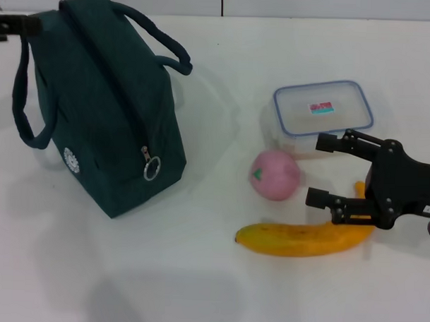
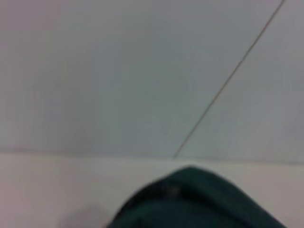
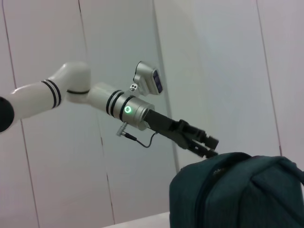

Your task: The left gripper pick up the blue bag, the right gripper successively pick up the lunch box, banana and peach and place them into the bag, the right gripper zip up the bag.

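While right gripper [image 1: 326, 171] hangs wide open, empty, peach [image 1: 275, 175] sits just beside its fingertips, banana [image 1: 304, 239] under, lunch box [image 1: 323, 110] w/ unreadable red-teal label behind. Left gripper [image 3: 205, 145] at blue bag [image 1: 107, 101] top; grip unclear.

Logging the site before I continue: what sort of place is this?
Probably a lab or test cell: a plain white table, bare pale panelled walls, and only task props laid out, like the blue bag and banana.

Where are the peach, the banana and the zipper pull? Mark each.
peach [image 1: 275, 175], head view, middle of its pink skin.
banana [image 1: 300, 239], head view, middle of its yellow body.
zipper pull [image 1: 152, 169], head view, its ring.
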You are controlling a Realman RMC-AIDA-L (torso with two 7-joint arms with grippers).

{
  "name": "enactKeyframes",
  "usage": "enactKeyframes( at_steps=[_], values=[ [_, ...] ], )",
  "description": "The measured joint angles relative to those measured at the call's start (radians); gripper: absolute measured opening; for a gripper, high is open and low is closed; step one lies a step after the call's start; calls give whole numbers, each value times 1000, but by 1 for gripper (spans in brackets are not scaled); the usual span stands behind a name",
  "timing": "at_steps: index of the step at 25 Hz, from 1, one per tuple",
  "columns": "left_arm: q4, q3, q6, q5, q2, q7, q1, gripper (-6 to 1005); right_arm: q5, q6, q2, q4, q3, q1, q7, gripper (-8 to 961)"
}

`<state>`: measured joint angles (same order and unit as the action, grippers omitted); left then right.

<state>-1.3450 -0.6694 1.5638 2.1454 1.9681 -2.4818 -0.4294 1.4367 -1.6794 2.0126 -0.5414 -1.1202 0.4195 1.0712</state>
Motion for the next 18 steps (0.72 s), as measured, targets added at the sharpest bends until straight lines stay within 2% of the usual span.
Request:
enactKeyframes(
  at_steps=[2, 6, 11, 18],
  values=[
    [-41, -64, 5, 9, 2, -77, 4, 857, 0, 5, 0, 0, 9, 1, 0, 889],
    [-66, -120, 9, 49, 3, -159, -6, 855, 1, 20, 0, 0, 17, 4, 2, 889],
    [-64, -129, 11, 107, 4, -206, -23, 853, 3, 36, -2, 0, 17, 7, 0, 888],
    [-30, -127, 8, 127, 24, -197, -24, 851, 3, 52, -3, -7, 17, 15, -2, 888]
  ],
)
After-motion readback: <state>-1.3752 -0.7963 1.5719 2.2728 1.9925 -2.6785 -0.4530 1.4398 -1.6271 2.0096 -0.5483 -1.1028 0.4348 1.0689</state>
